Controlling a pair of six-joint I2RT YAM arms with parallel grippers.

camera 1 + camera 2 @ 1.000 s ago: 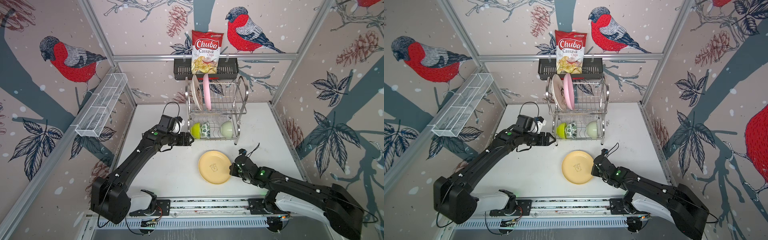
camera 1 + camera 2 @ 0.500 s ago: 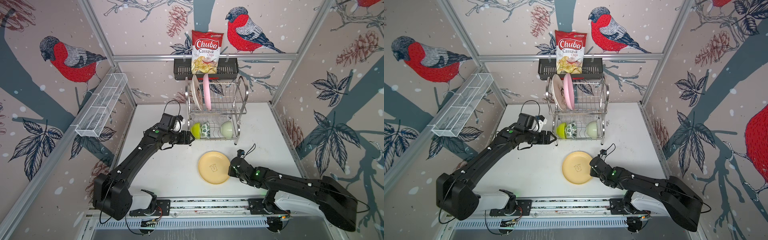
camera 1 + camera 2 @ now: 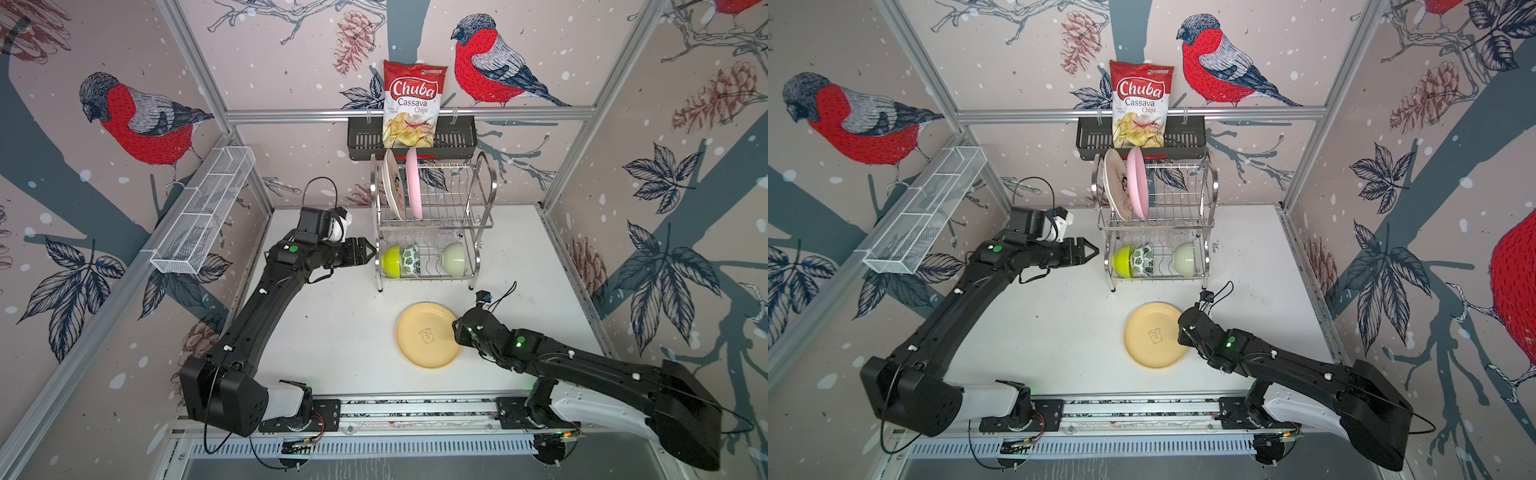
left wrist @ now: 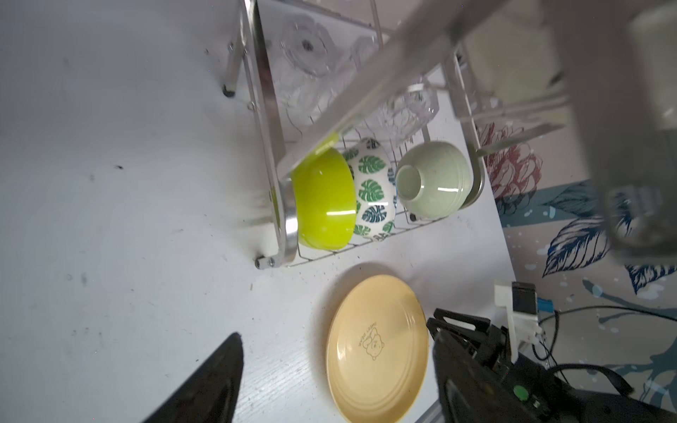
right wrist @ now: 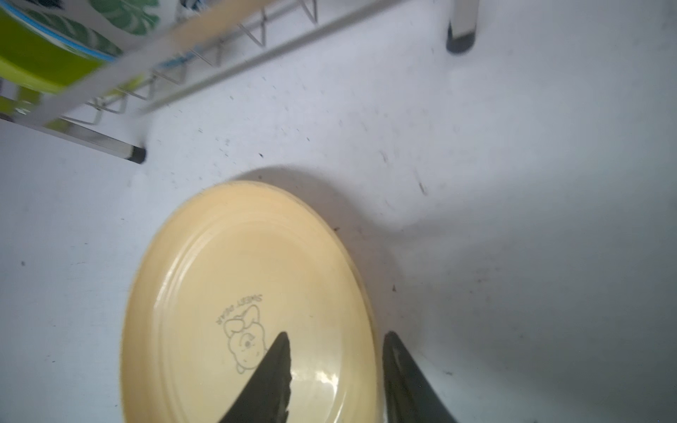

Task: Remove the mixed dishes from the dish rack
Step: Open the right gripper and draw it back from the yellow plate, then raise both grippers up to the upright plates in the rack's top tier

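Steel-wire dish rack (image 3: 493, 187) at the back of the white table (image 3: 332, 332), tan plate (image 3: 428, 334) flat just in front of it, already unloaded. Astride that plate's rim, right gripper (image 5: 337, 337) with jaws parted, one finger over the face, one outside the edge, pinching nothing. Well higher than the lower tier's bowls, left gripper (image 3: 372, 252) spread wide and empty, just beside the lime bowl (image 3: 390, 261) at the rack's left end. Left in the rack: lime bowl, leaf-patterned bowl (image 3: 411, 261) touching it, pale green bowl (image 3: 453, 258) farther along, clear tumblers (image 4: 307, 47) behind on the same tier, cream plate (image 3: 392, 187) and pink plate (image 3: 413, 187) upright on the upper tier. Judged as a let-go on the right, a reach on the left. For the right: widen fully, then rise clear of the rim before swinging away, so as not to drag or flip the plate. For the left: slip in past the end-frame tube, take one wall of the lime bowl between the fingers instead of the whole body, close gently on the slick glaze, draw out sideways and slightly up, clear of the wires and without toppling the leaf-patterned bowl.
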